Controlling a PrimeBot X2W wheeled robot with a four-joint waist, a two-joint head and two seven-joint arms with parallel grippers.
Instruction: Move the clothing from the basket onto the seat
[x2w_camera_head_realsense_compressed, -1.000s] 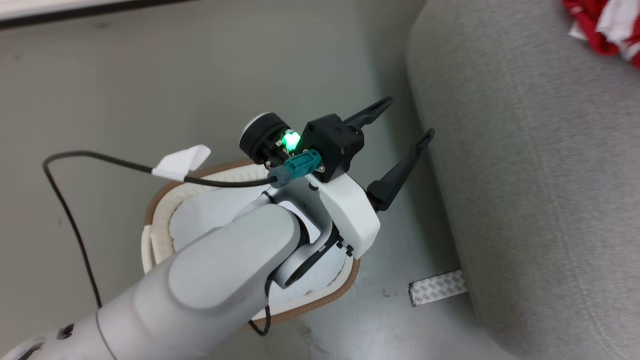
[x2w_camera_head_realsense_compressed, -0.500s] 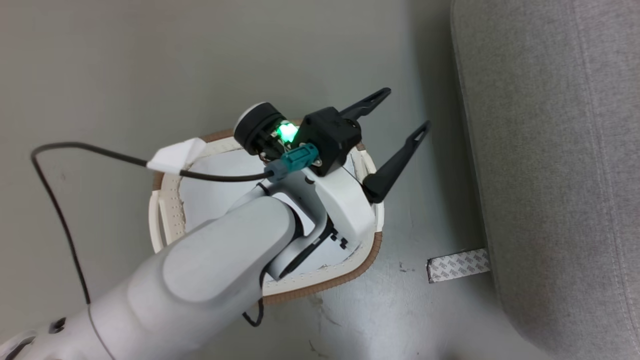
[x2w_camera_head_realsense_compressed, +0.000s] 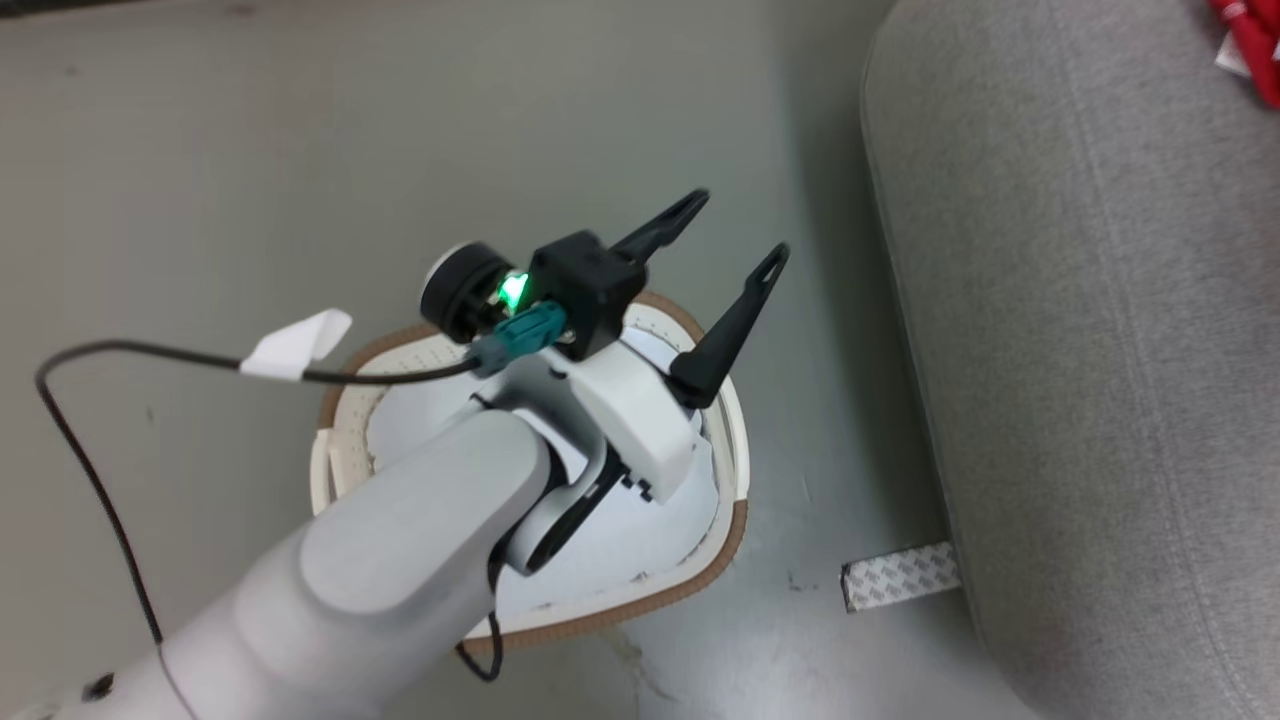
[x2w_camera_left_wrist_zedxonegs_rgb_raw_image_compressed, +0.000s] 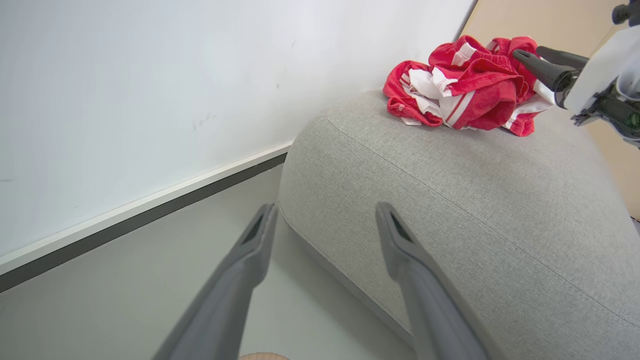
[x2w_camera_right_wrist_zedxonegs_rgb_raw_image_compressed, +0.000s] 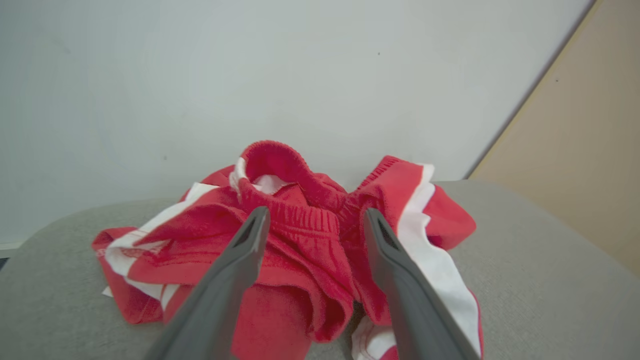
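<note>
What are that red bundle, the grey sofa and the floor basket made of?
The red garment: soft matte knit fabric, judging by its ribbed waistband and loose folds. The sofa: woven upholstery cloth, matte, with visible weave and stitched seams. The basket: probably smooth cream plastic with fine perforations; its brown rim looks braided, material unclear.

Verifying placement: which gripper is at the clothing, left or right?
The right gripper, open, right at the red clothing on the seat; the left gripper hangs open above the basket.
</note>
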